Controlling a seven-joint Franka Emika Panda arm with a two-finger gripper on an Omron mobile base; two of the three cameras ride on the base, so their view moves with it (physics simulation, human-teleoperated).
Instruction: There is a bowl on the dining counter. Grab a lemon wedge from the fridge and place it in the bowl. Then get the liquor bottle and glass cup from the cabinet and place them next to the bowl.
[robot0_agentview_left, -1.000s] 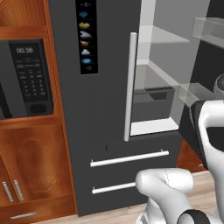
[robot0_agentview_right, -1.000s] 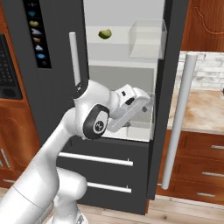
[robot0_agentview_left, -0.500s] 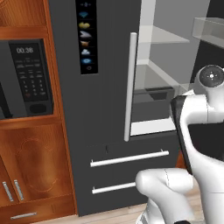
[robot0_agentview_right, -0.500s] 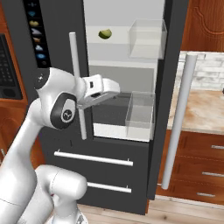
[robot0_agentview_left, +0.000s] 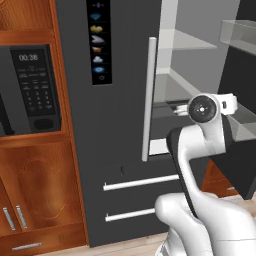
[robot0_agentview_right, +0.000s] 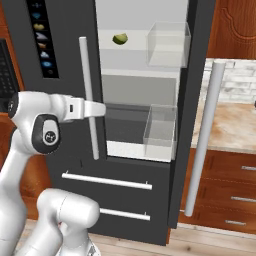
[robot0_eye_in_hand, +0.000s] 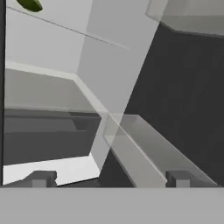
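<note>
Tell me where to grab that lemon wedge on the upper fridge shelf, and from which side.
Come straight in through the open doorway from the front. The lemon wedge lies alone on the upper shelf, left of the clear door bin, so nothing blocks that path. Close the tool, now open and well below it, across the wedge's narrow width. Its exact tilt is too small to judge.

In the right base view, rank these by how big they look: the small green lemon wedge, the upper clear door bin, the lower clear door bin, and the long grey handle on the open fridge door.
1. Long grey handle on the open fridge door, tallest, though it is also nearest the camera.
2. Upper clear door bin and lower clear door bin: too alike to rank.
3. Small green lemon wedge, smallest by far.
</note>
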